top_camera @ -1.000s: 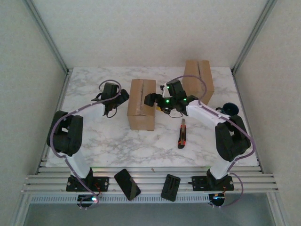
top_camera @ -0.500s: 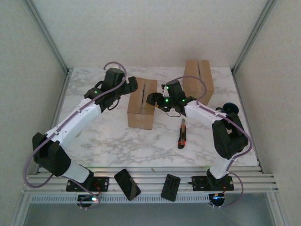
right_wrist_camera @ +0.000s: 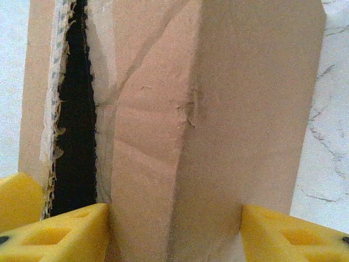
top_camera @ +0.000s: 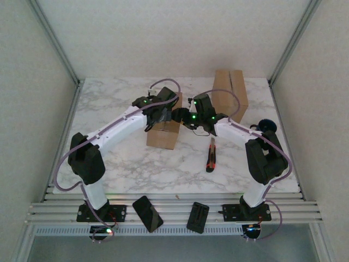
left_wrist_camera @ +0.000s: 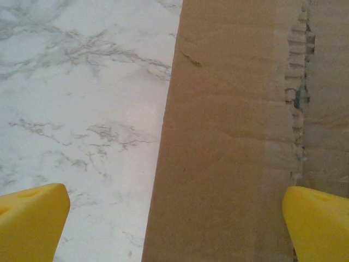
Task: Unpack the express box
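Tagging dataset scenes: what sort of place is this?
Likely a lab robot test cell: bare white walls in aluminium framing, marble-pattern tabletop, arm bases bolted to slotted rails, with two cardboard boxes and a utility knife as props.

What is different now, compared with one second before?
The left gripper swung in from the left to the near box and now hangs open above its left flap. The right gripper, which was already at the box, closed on its right side. The near box turned slightly clockwise; the far box and the knife stayed in place.
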You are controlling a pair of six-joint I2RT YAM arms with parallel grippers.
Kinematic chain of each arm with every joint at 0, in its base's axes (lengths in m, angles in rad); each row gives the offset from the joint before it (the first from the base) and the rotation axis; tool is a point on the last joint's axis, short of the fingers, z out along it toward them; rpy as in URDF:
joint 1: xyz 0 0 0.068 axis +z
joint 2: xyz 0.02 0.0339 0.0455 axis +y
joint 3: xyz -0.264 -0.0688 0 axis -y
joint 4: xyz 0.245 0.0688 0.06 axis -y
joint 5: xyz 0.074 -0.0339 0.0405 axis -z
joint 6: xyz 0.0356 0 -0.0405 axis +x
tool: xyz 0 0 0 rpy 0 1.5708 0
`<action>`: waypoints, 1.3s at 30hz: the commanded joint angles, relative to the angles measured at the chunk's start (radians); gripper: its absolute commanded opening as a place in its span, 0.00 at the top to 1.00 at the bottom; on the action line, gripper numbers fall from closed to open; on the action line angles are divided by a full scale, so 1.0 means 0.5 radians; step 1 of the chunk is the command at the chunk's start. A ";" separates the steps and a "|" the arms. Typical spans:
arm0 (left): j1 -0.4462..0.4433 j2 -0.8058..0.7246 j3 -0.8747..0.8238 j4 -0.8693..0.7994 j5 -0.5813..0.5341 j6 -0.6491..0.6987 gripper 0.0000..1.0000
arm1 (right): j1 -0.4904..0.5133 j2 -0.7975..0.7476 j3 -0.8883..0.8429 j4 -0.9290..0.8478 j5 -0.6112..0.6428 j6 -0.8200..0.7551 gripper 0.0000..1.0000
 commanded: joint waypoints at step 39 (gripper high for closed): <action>-0.024 -0.325 -0.440 0.326 0.901 0.065 0.00 | -0.001 0.041 0.045 0.019 -0.188 0.064 0.33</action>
